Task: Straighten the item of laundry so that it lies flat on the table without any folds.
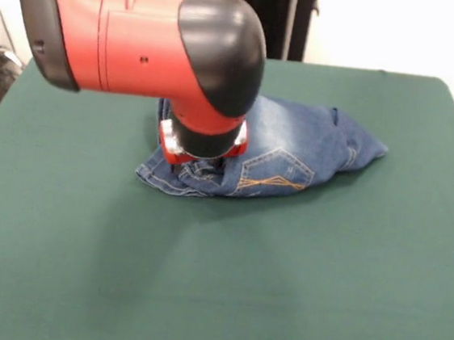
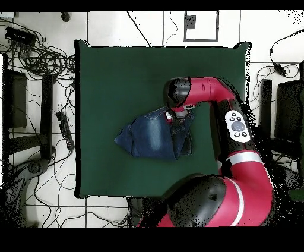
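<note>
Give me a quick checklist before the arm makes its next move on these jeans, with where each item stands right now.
1. Jeans lie flat with no folds: not ok, bunched into a folded heap.
2. Jeans are fully on the table: ok, green cloth shows all round them in the overhead view.
3. Hand is over the jeans: ok, it is down at the waistband end.
4. Hand open or shut, cloth gripped: cannot tell, the arm's wrist hides it in both views.
5. Room to spread the legs: ok, the table is far wider than the heap.
6. Other things on the table in the way: ok, none seen.
</note>
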Controlling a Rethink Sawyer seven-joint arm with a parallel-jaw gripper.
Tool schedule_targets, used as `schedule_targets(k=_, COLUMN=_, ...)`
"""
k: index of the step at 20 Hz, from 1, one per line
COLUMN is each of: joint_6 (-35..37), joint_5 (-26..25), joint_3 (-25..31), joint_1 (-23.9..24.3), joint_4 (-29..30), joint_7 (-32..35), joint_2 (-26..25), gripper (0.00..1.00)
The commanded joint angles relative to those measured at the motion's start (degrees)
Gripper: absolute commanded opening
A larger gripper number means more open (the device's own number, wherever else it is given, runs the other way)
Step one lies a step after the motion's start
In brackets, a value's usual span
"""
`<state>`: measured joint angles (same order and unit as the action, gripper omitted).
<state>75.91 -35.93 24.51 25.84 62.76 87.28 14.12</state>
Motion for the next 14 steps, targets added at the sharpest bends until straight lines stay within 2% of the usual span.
schedule_targets(k=1, joint_6=15.0, joint_5=-0.2, joint_3=-0.4, joint_1=-7.2, joint_4=-9.1, joint_7=-4.0, joint_2=-7.7, gripper=1.00)
schedule_targets(k=4, joint_6=19.6, joint_5=-0.7, joint_3=-0.4, joint_1=-8.8, joint_4=-15.0, joint_7=-2.8, joint_2=-10.4, gripper=1.00)
schedule_targets(k=7, joint_6=22.0, joint_5=0.1, joint_3=0.0, joint_1=-9.3, joint_4=-17.5, joint_7=-2.3, joint_2=-11.4, gripper=1.00)
schedule_targets(k=10, joint_6=22.2, joint_5=0.4, joint_3=0.1, joint_1=-9.4, joint_4=-18.6, joint_7=-2.0, joint_2=-12.0, gripper=1.00)
schedule_targets(k=14, joint_6=18.9, joint_5=0.6, joint_3=0.3, joint_1=-9.0, joint_4=-18.4, joint_7=-1.7, joint_2=-12.9, gripper=1.00)
